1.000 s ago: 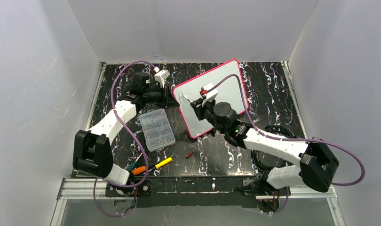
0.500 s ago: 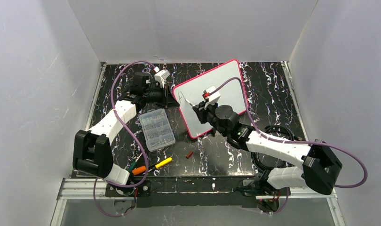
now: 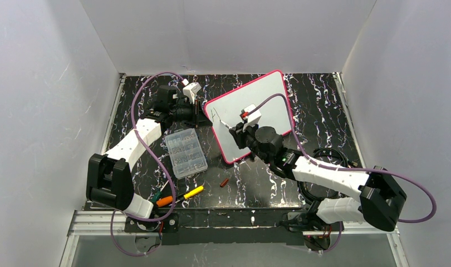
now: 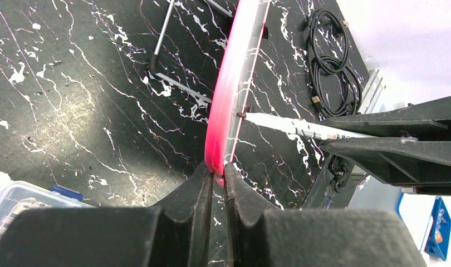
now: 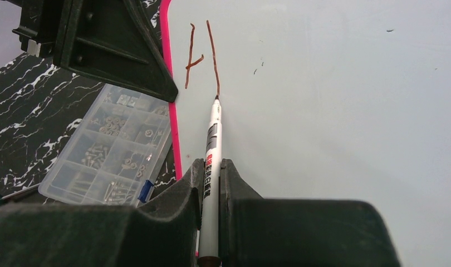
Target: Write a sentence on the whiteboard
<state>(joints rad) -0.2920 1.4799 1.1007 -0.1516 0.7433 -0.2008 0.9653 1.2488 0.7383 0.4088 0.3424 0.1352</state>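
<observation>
The whiteboard (image 3: 268, 103), white with a pink-red rim, stands tilted up at the back middle of the table. My left gripper (image 3: 204, 117) is shut on its left rim (image 4: 229, 83), with the fingertips (image 4: 204, 178) pinching the pink edge. My right gripper (image 3: 238, 132) is shut on a white marker (image 5: 214, 133). The marker's tip touches the board (image 5: 334, 100) at the lower end of a long stroke. The sentence (image 5: 201, 55) shows as two brownish-red upright strokes, the left one with a short crossbar, near the board's top left. The marker also shows in the left wrist view (image 4: 301, 127).
A clear plastic organizer box (image 3: 185, 152) of small parts lies left of the board. A small red cap (image 3: 224, 182) lies on the table in front. Screwdrivers (image 3: 179, 196) lie near the left arm's base. A black cable coil (image 3: 323, 156) lies on the right.
My right gripper has drawn the marker down the board toward the near side, lengthening the second stroke. The left gripper and the board have not moved.
</observation>
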